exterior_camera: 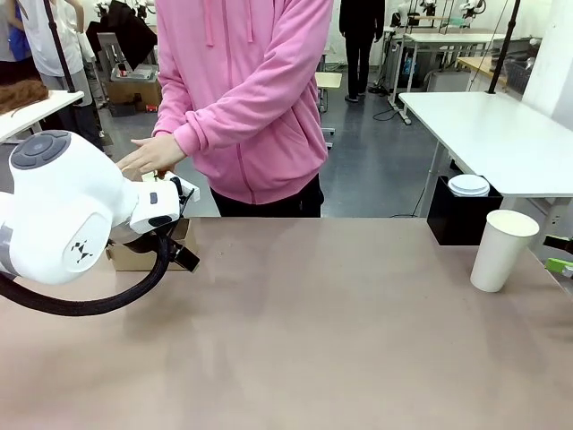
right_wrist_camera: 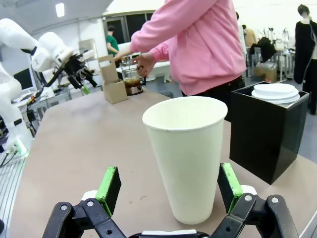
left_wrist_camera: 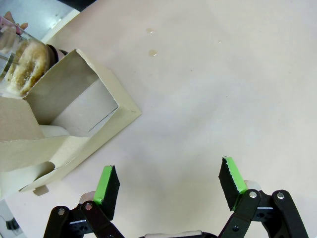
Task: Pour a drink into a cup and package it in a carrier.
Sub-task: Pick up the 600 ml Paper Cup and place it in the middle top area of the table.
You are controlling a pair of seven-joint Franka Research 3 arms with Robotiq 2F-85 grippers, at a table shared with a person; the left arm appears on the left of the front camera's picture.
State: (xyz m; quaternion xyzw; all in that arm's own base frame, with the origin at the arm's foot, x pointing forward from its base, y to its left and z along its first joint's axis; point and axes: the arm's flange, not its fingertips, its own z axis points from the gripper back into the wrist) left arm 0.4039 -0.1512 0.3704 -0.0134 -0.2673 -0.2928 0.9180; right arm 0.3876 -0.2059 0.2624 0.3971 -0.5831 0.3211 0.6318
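The white paper cup (right_wrist_camera: 188, 153) stands upright and lidless just ahead of the open fingers of my right gripper (right_wrist_camera: 169, 187); the green pads are not yet at its sides. In the front view the cup (exterior_camera: 501, 251) is at the table's right edge. My left gripper (left_wrist_camera: 169, 182) hangs open over bare table with nothing between its fingers. Just to its left lies the brown cardboard carrier (left_wrist_camera: 74, 114). Beyond the carrier (right_wrist_camera: 114, 79), the person's hand holds the glass press (right_wrist_camera: 131, 79) with the dark drink (right_wrist_camera: 132, 86). The foamy drink (left_wrist_camera: 20, 64) shows through the glass.
A black box (right_wrist_camera: 270, 134) holding a stack of white dome lids (right_wrist_camera: 275, 93) stands right beside the cup. The person in a pink hoodie (exterior_camera: 242, 98) stands at the far side, one hand (exterior_camera: 148, 157) over the carrier (exterior_camera: 134, 255). A few drops (left_wrist_camera: 152, 52) lie on the table.
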